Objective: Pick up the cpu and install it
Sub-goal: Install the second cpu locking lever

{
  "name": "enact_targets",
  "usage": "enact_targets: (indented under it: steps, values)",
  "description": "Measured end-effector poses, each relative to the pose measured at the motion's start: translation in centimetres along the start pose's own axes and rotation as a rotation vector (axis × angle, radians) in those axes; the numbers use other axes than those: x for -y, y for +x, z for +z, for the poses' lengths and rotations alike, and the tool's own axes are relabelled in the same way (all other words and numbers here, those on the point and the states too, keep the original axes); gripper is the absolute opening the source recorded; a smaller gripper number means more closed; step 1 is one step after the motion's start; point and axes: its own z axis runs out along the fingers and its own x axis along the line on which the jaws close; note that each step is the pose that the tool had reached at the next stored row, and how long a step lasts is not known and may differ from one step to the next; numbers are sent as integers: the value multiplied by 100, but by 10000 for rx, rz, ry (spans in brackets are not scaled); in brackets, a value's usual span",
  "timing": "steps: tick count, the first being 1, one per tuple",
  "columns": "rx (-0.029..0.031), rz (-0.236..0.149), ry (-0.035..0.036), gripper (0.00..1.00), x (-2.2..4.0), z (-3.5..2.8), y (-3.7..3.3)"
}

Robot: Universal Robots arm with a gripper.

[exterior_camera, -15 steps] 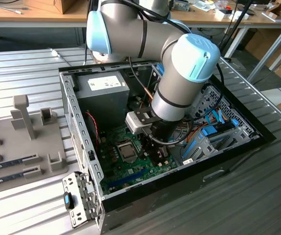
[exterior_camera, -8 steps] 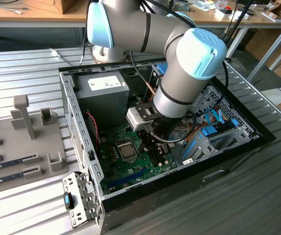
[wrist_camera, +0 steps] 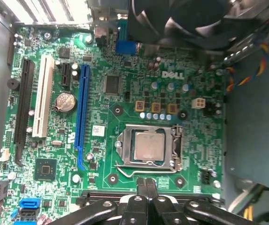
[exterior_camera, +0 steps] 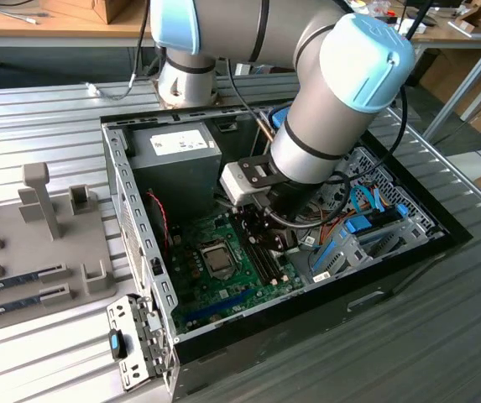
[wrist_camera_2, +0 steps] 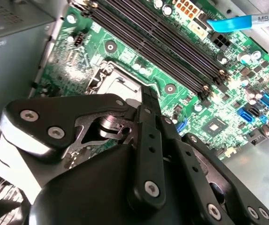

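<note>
Noted a white label [exterior_camera: 181,143] on the grey power supply [exterior_camera: 173,176] in the exterior view, its print too small to make out. Saw white lettering printed on the green motherboard [wrist_camera: 190,154] in the first wrist view, plus a small white sticker [wrist_camera: 98,130] beside the blue expansion slot [wrist_camera: 83,112]. Spotted a pale blue cable tag [wrist_camera_2: 247,22] with dark print in the second wrist view, cut off at the frame edge.

Found the cpu [wrist_camera: 148,145] lying flat in its socket on the motherboard, silver-grey top up, ringed by the metal socket frame [wrist_camera: 123,146]. Picked it out in the exterior view too [exterior_camera: 219,259], low inside the open computer case [exterior_camera: 118,193], towards the exterior view's left of the arm. Caught only a corner of it in the second wrist view [wrist_camera_2: 125,89], the rest hidden behind the black linkage of the gripper [wrist_camera_2: 147,93].

Lost much of the case interior in the exterior view behind the arm's big grey and blue joints. Saw a black fan [wrist_camera: 181,18] cut off at the edge of the first wrist view.

Found the gripper [wrist_camera: 146,182] with its two black fingertips pressed together, gripping nothing. Placed it just beside the socket frame, between the cpu and the long black memory slots [wrist_camera_2: 162,51], apart from the chip. Could not tell whether the tips touched the board.
</note>
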Motion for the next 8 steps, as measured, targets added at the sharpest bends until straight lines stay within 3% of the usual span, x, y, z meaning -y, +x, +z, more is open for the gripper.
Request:
enact_targets:
  steps: [2, 8]
  values:
    - [10, -1, -1, 11, -3, -33, -2]
    - [28, -2, 1, 11, -3, -33, -3]
